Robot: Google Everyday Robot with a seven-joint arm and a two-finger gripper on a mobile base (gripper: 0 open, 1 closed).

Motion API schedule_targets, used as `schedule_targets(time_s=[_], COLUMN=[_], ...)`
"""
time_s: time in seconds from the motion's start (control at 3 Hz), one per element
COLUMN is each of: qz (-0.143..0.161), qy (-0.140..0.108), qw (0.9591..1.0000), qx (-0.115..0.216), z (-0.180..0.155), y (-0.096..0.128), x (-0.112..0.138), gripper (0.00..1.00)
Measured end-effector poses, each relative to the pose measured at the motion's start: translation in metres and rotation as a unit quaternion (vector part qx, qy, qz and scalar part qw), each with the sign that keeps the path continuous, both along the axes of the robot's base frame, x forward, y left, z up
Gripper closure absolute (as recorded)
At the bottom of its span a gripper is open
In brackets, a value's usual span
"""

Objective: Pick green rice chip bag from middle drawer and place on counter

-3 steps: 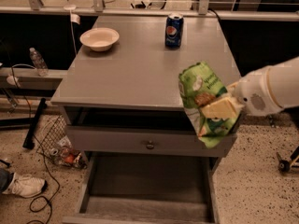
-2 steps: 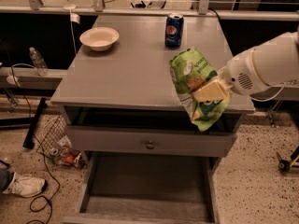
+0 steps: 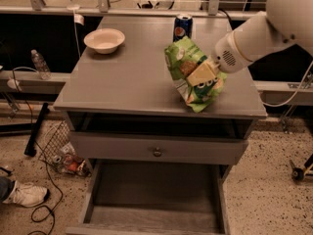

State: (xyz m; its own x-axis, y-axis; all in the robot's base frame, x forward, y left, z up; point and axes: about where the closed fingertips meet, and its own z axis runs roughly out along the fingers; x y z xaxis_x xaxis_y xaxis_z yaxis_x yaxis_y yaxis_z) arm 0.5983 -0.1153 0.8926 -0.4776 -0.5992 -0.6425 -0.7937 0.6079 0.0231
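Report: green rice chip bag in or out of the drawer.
Out. The gripper holds the green rice chip bag over the counter; the open middle drawer below shows a bare bottom.

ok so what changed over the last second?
The claw, shut on the green chip bag throughout, carried it left and farther in, from the front right edge of the counter to a spot over the top, in front of the can. The arm followed. The bowl, the can and the open drawer below stayed put.
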Motion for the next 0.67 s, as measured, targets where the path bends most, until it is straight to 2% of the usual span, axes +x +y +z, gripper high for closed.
schedule_targets(time_s=[0.67], qz=[0.009], qy=[0.000], qw=[1.0000], qx=[0.002], z=[0.0011], y=[0.0126], x=[0.0074], gripper=[0.53])
